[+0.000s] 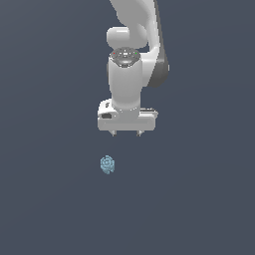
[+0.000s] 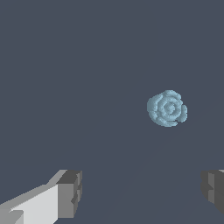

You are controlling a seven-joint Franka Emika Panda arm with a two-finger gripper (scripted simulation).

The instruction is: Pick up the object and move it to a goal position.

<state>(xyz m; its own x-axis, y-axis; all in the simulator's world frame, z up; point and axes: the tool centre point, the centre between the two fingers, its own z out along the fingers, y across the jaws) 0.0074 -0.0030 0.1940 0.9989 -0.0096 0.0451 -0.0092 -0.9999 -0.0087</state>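
I see my gripper with fingers spread wide, holding nothing; the pale-blue lump lies apart from them, off to one side, untouched.

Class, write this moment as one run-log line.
phase: approach | gripper: open, empty, above surface | pale-blue bumpy lump: on surface, untouched, offset from gripper | goal: not visible

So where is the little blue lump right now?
In the exterior view the blue lump lies on the floor, below the open gripper and toward that view's left, untouched.
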